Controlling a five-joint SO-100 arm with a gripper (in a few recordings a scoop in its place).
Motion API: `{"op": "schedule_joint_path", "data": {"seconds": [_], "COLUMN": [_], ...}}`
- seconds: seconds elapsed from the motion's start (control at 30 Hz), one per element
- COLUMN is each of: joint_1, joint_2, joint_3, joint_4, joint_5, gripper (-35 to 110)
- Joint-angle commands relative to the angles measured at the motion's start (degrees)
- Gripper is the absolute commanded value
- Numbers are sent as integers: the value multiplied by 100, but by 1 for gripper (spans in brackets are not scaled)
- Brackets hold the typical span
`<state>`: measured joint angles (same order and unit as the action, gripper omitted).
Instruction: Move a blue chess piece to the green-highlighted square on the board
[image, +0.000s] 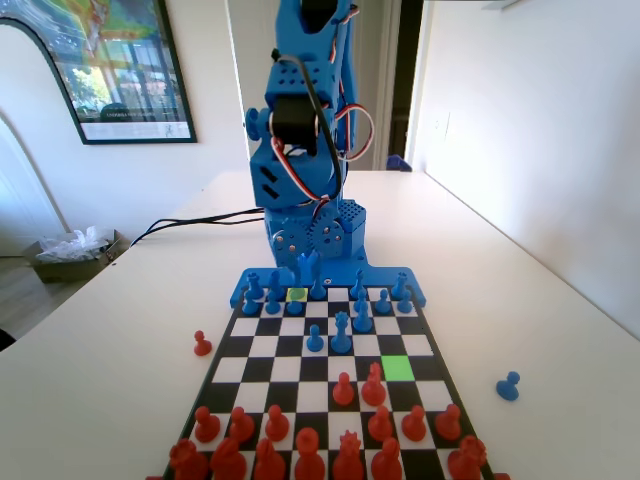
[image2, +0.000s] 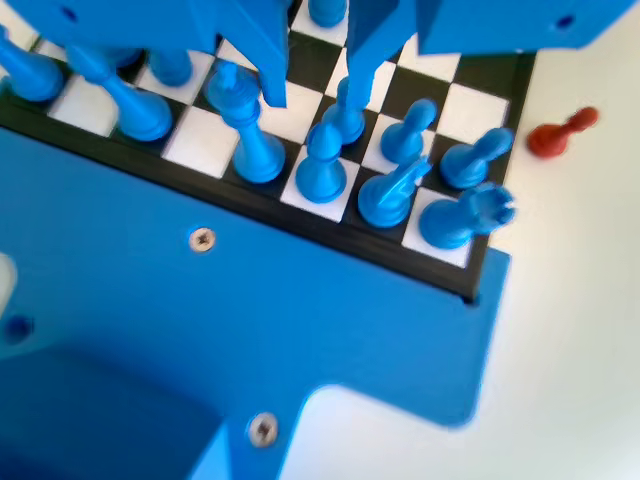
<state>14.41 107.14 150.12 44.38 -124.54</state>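
My gripper (image: 306, 268) hangs low over the blue back rows at the board's far end. In the wrist view the gripper (image2: 315, 85) is nearly shut, its jaws only slightly apart over the squares. A small blue chess piece (image2: 344, 113) with a knob top stands at the tip of the right jaw, not clamped. A taller blue king (image2: 246, 125) stands beside the left jaw's tip. The green-highlighted square (image: 397, 367) lies bare on the board's right side, nearer the red pieces. A paler yellow-green cell (image: 296, 294) lies just under the gripper.
Blue pieces (image2: 400, 165) crowd the two rows around the jaws. Three blue pieces (image: 341, 333) stand further out on the board. Red pieces (image: 343, 388) fill the near end. One blue pawn (image: 508, 385) and one red pawn (image: 202, 344) lie off the board.
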Motion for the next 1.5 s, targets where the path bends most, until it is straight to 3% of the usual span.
{"op": "schedule_joint_path", "data": {"seconds": [0.0, 1.47], "joint_1": [79, 255], "joint_2": [141, 53], "joint_3": [18, -79], "joint_4": [-9, -246], "joint_5": [-97, -562], "gripper": [9, 9]}}
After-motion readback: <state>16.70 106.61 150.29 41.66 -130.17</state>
